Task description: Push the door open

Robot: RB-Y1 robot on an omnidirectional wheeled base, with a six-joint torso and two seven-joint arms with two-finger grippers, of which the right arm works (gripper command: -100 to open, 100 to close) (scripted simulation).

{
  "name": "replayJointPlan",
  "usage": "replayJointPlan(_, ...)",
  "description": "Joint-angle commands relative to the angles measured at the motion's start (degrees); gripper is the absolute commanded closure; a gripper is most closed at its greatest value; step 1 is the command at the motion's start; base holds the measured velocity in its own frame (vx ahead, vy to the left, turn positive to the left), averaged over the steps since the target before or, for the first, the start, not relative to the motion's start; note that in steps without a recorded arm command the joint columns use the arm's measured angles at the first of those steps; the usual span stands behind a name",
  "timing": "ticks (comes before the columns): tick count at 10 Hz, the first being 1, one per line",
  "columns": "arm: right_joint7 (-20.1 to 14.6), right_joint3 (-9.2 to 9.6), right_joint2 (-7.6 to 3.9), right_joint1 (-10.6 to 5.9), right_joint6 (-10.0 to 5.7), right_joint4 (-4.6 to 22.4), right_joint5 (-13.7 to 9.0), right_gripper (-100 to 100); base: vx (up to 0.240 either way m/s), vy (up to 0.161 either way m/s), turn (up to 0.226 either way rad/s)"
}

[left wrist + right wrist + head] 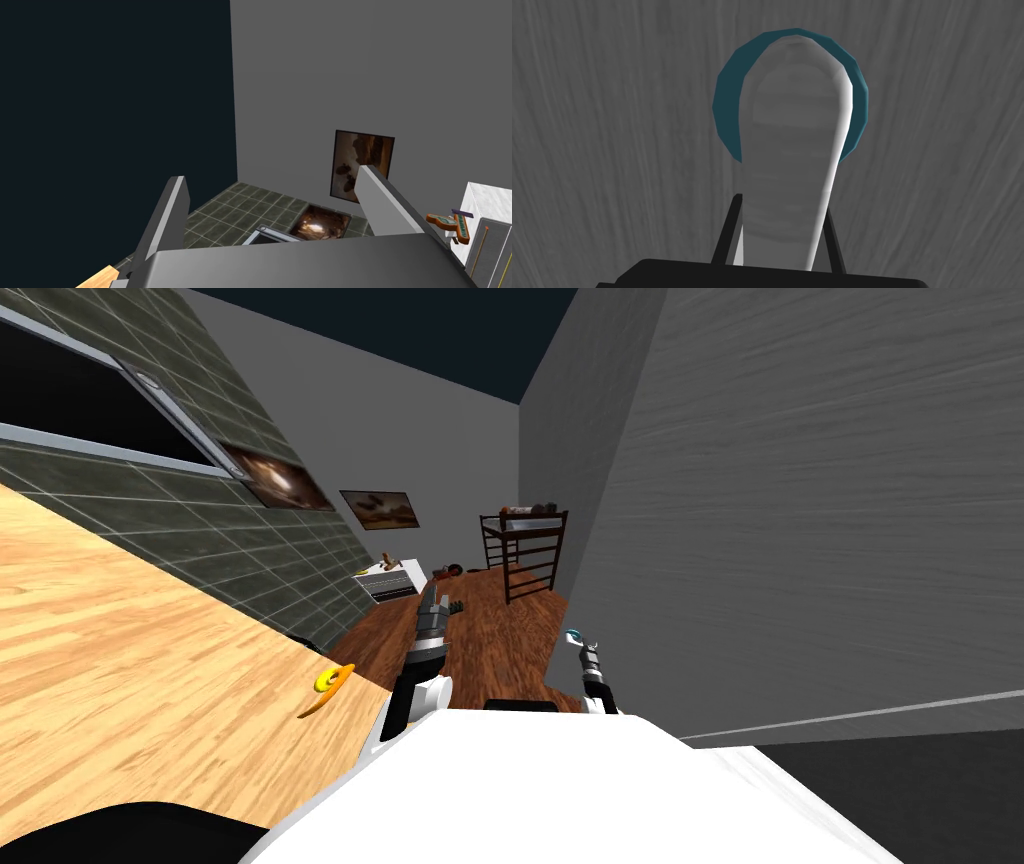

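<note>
With the handle (792, 130) clamped in the right gripper (782, 202) on the grey door (800, 518) at the right, and the left gripper (270, 175) standing open, the push is best delivered steadily and squarely.

Door (800, 538) with handle (792, 150) right, counter (120, 668) left, rack (525, 550) ahead.

Left arm (420, 673) stretched forward and low, left tool (437, 610) out ahead of it. Left fingers (167, 225) spread wide, nothing between them. Right arm (600, 688) reaches forward on the right side, shorter extension. Right tool (583, 646) has both blades pinched against the sides of the door handle (792, 150). Right fingers (731, 230) show thin and dark along its base.
</note>
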Motion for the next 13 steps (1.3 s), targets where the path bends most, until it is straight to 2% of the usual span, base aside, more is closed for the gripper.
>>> replayJointPlan(1,0.33,-0.95,-0.39,0.71,0.6,-1.69,-0.35,100,0.124,0.039,-0.026)
replayJointPlan(7,1.84,-5.88,0.03,0.43,0.47,-1.23,-2.77,100,0.194,0.046,-0.075)
replayJointPlan(13,2.88,-9.24,1.11,0.24,0.39,-0.92,-4.42,100,0.19,0.045,-0.065)
